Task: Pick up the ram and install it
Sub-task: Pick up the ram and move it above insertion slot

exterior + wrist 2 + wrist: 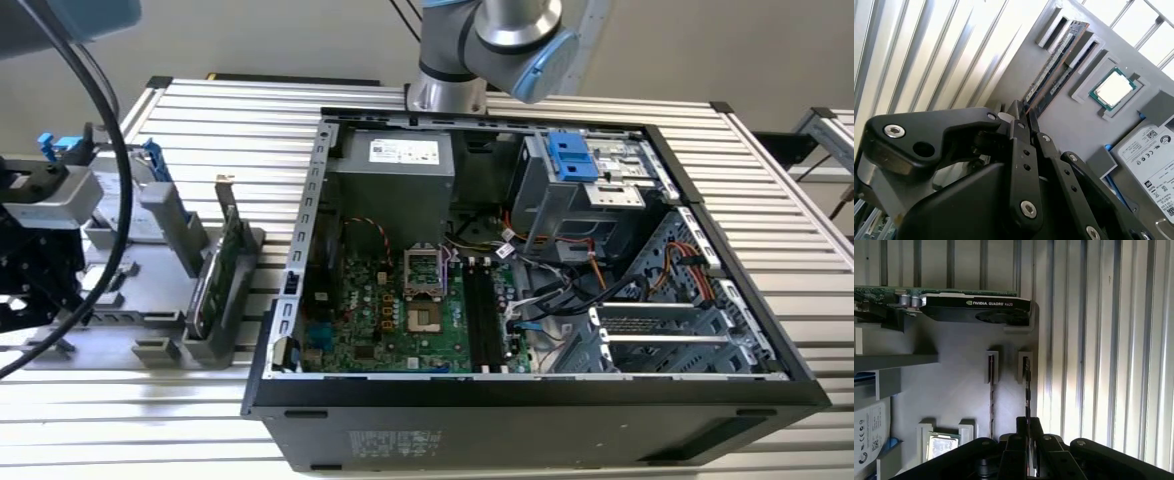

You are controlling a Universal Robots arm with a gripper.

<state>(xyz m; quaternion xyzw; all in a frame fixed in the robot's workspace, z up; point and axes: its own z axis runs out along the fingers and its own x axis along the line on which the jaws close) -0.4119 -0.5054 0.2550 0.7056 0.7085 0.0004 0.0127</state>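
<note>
fingers (1035,427) seemingly clamp thin, dark, edge-on ram (1027,385).

Thin dark ram (1027,387), upright on edge

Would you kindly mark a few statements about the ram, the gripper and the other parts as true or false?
1. The gripper is at the ram in the gray holder. True.
2. The graphics card is mounted inside the computer case. False: it stands in the gray holder, outside the case.
3. The computer case lies open, with its motherboard showing. True.
4. The hard drive lies on the motherboard. False: it sits in the gray holder, near the processor chip.
</note>
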